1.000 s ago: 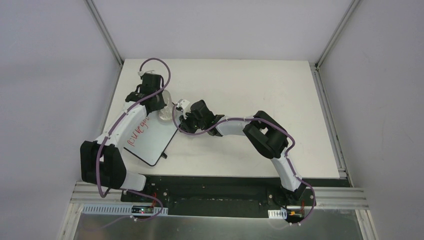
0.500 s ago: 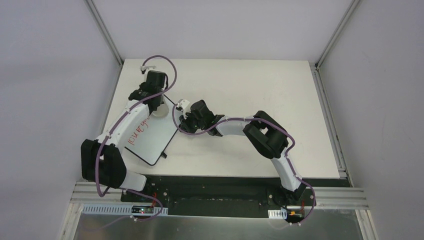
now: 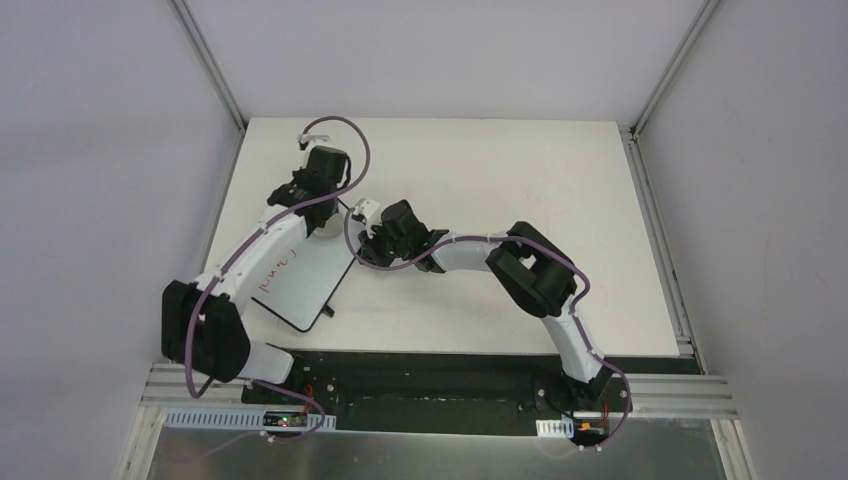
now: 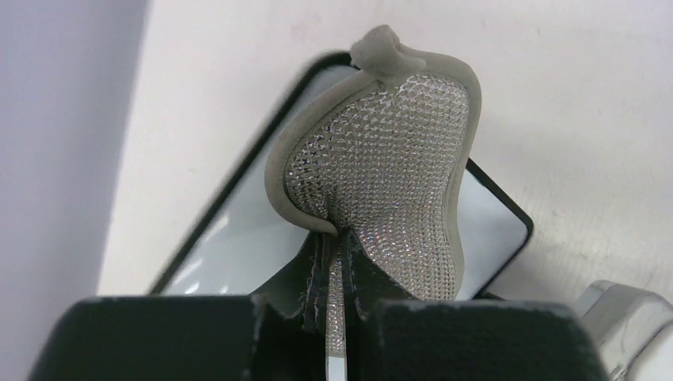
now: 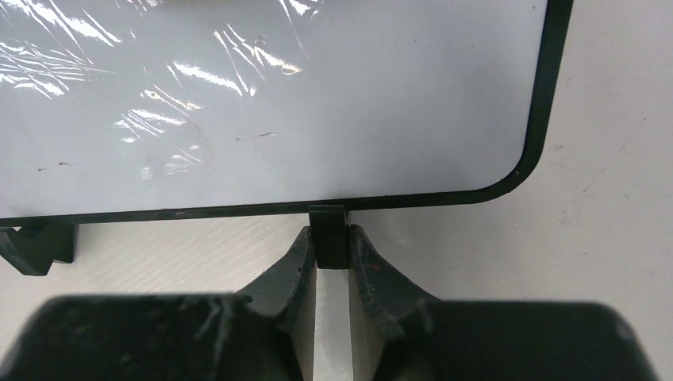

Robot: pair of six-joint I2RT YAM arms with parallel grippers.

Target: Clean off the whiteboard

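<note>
Small whiteboard (image 3: 300, 285), flat on table (image 3: 500, 170), partly wiped.
Left pincer (image 4: 337, 238) clamped on the side edge of a grey sparkly pad (image 4: 389, 159); pad just ahead of its fingers, over the whiteboard's far corner, contact not certain. Right pincer (image 5: 328, 254) closed on a small black foot (image 5: 328, 226) at the whiteboard's edge, white face directly ahead of it. Red writing (image 3: 275, 272) behind the left pincer, toward its base. Probably light, thin and stiff; glossy face slippery, apt to slide under wiping. Best held by a foot or the black frame (image 5: 548, 95), never the face.
</note>
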